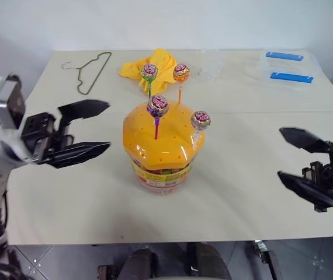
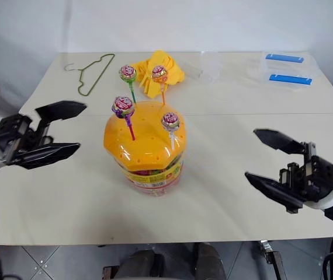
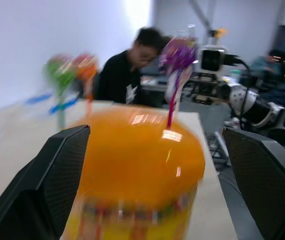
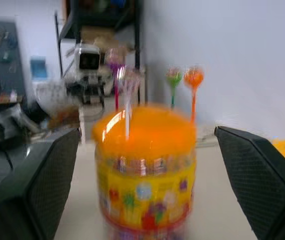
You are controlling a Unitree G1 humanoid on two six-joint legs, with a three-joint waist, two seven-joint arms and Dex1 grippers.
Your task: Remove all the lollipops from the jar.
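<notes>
The jar (image 1: 158,163), a clear tub with a yellow-red label and an orange domed lid (image 1: 155,137), stands mid-table. Several lollipops stand upright in the lid's holes: a green-stick one (image 1: 149,72), an orange-stick one (image 1: 181,73), a red-stick one (image 1: 158,106) and a white-stick one (image 1: 200,120). My left gripper (image 1: 87,127) hangs open to the jar's left, pointing at it, empty. My right gripper (image 1: 298,157) is open to the jar's right, also empty and well apart from it. Both wrist views face the jar (image 3: 137,175), (image 4: 145,175) between their fingers.
A yellow cloth (image 1: 149,67) lies behind the jar. A wire hanger (image 1: 90,70) rests at the far left, a small clear cup (image 1: 210,63) at the back, and clear boxes with blue clips (image 1: 289,67) at the far right. A seated person (image 3: 127,70) shows in the left wrist view.
</notes>
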